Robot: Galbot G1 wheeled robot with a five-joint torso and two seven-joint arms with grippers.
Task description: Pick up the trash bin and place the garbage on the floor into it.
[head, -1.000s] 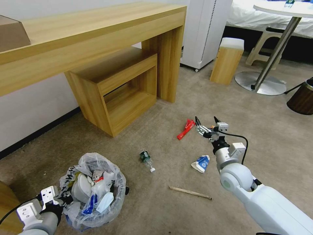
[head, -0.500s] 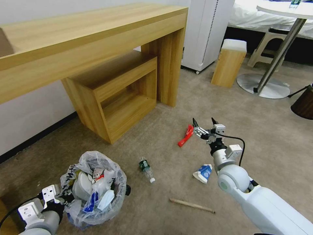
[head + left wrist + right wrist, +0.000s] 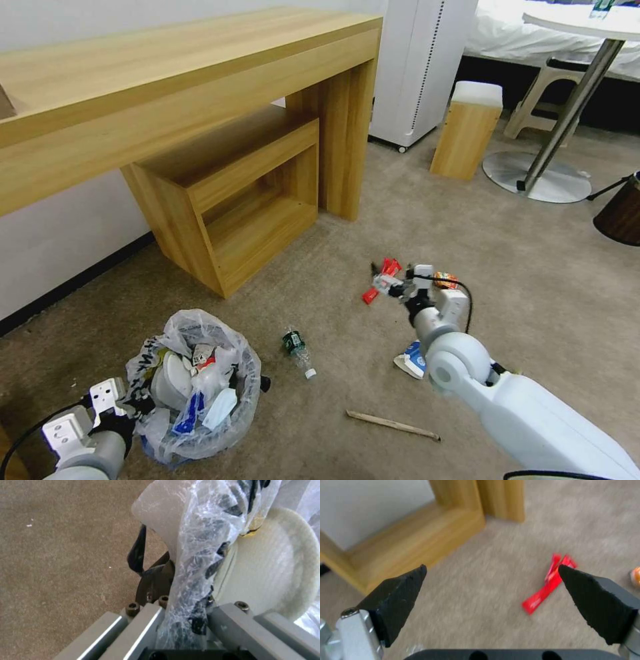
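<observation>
A: Trash bin (image 3: pixel 193 387), near left on carpet (image 3: pixel 533 267): its bag rim is being pinched by the left gripper (image 3: pixel 181 620). It is being filled with a white slipper (image 3: pixel 167 380) and mixed litter.

B: Right gripper (image 3: pixel 493 580): jaws are being held spread beside the red wrapper (image 3: pixel 550 582). Bottle (image 3: pixel 297 347), carton (image 3: pixel 412 360), stick (image 3: pixel 393 425) are lying nearer.

The right arm covers part of the blue-white carton (image 3: pixel 415 359). The plastic bag (image 3: pixel 200 555) hides whatever the left gripper's fingers (image 3: pixel 230 627) pinch.
</observation>
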